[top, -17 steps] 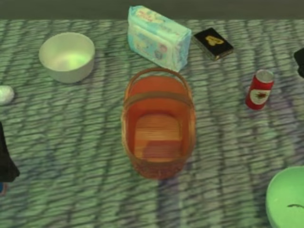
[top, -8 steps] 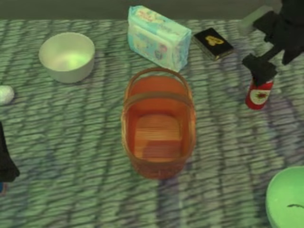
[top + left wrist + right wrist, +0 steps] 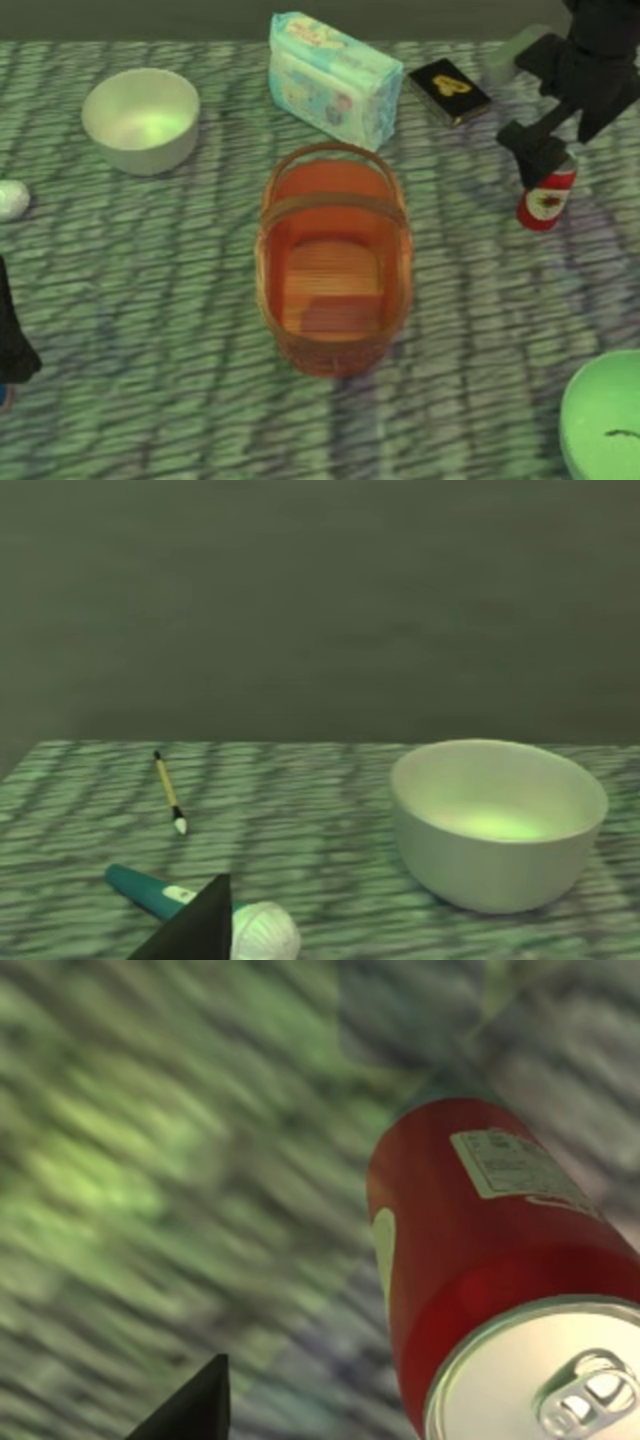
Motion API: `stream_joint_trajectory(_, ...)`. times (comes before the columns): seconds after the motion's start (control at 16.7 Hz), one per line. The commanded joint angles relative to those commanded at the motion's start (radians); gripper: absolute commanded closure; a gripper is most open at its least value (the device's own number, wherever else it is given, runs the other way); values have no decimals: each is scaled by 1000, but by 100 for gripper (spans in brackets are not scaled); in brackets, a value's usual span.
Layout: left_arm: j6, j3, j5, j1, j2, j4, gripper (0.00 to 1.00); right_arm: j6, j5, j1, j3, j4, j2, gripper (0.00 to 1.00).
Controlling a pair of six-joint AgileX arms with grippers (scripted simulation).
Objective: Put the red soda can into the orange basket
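Currently on the reach step — right gripper [image 3: 545,160] hangs over the red soda can [image 3: 545,200], standing upright right of the orange basket [image 3: 334,262]; can't tell finger state. Next: descend, clamp, lift.

Right arm reaching in from the top view's upper right corner, dark wrist angled down toward the table's right side, right gripper [image 3: 545,160] poised low near the far right edge (finger spread not discernible from above). Left arm [image 3: 14,335] parked at the left edge, only a dark sliver showing, a single fingertip [image 3: 195,930] visible.
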Motion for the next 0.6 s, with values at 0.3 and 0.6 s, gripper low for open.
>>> stream_joint_trajectory(0.3, 0, 0, 0, 0, 0, 0, 0, -1, 0, -1, -72, 74, 2, 0)
stream_joint_trajectory(0.6, 0, 0, 0, 0, 0, 0, 0, 1, 0, 1, -179, 190, 11, 0)
